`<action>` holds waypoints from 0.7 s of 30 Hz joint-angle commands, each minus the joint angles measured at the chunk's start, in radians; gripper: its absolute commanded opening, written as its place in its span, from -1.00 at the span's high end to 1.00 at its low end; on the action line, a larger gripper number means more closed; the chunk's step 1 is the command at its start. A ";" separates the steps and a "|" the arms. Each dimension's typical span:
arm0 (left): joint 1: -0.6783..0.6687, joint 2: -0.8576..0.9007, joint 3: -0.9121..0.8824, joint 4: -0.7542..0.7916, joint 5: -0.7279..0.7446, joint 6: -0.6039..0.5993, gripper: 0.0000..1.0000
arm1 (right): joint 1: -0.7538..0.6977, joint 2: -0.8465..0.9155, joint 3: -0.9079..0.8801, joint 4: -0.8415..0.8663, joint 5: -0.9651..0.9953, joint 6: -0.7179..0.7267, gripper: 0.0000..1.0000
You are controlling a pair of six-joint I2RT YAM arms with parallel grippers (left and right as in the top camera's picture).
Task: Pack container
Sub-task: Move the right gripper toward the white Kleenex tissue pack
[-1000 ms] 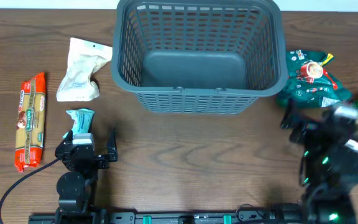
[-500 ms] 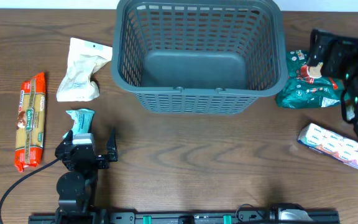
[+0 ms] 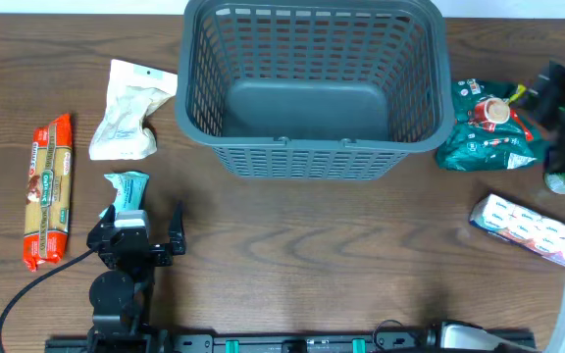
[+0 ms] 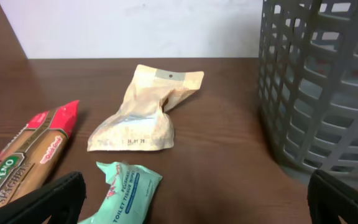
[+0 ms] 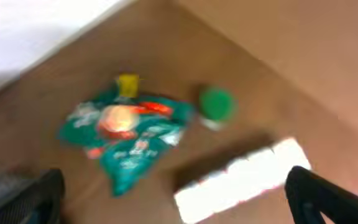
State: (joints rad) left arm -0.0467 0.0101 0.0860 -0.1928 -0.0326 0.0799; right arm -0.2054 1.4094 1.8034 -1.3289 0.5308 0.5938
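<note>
Right claw (image 5: 179,196) shifted right of container (image 3: 312,162), agape

Free: table (image 3: 312,255) in front of container (image 3: 312,157) | Obstacles: white pouch (image 3: 126,123) left, green bag (image 3: 488,132) right

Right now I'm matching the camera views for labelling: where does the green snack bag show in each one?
Overhead: the green snack bag lies right of the container, near the right edge.
Left wrist: not in it.
Right wrist: left of centre, blurred.
Shared landmark: the white box, which lies close to the bag in the overhead and right wrist views.
</note>
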 commanded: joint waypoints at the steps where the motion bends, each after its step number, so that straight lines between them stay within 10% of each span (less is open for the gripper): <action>1: 0.005 -0.006 -0.027 -0.005 -0.001 0.013 -0.97 | -0.121 0.024 0.008 -0.074 0.058 0.406 -0.98; 21: 0.005 -0.006 -0.027 -0.006 -0.001 0.013 -0.97 | -0.377 0.100 -0.434 -0.076 0.003 0.890 -0.99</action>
State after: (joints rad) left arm -0.0467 0.0101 0.0860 -0.1932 -0.0326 0.0799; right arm -0.5743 1.5055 1.4185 -1.4284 0.4984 1.4143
